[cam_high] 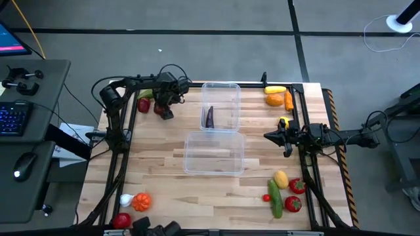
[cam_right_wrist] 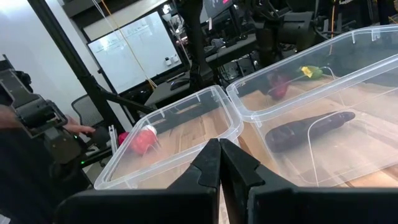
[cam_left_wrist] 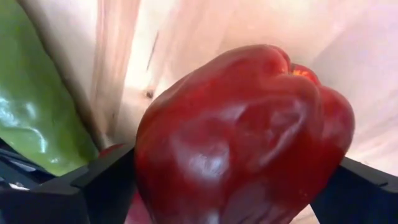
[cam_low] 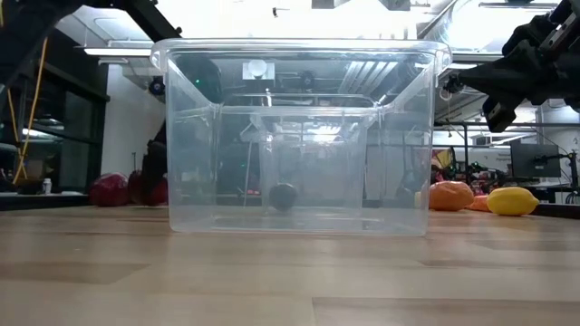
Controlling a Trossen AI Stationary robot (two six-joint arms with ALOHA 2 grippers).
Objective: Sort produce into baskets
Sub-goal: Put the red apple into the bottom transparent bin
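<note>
Produce lies scattered around your two clear rectangular plastic tubs at the middle of the wooden table [cam_high: 164, 164]: in the high view the far tub [cam_high: 220, 105] holds one dark purple eggplant [cam_high: 210, 117], while the near tub [cam_high: 213, 152] touches its front edge. Left of the far tub your left gripper [cam_high: 161, 109] sits over a dark red bell pepper [cam_high: 159, 108], with a second red piece [cam_high: 144, 104] just beside it. Right of the tubs your right gripper [cam_high: 270, 136] waits, fingers clenched. In the low view you look through the near tub [cam_low: 299, 136] to the eggplant [cam_low: 284, 195] behind it. In the left wrist view the red pepper [cam_left_wrist: 242, 137] fills the space between the spread fingers [cam_left_wrist: 93, 186]; whether they press it, you cannot tell. In the right wrist view the closed fingers [cam_right_wrist: 219, 163] point at both tubs.
</note>
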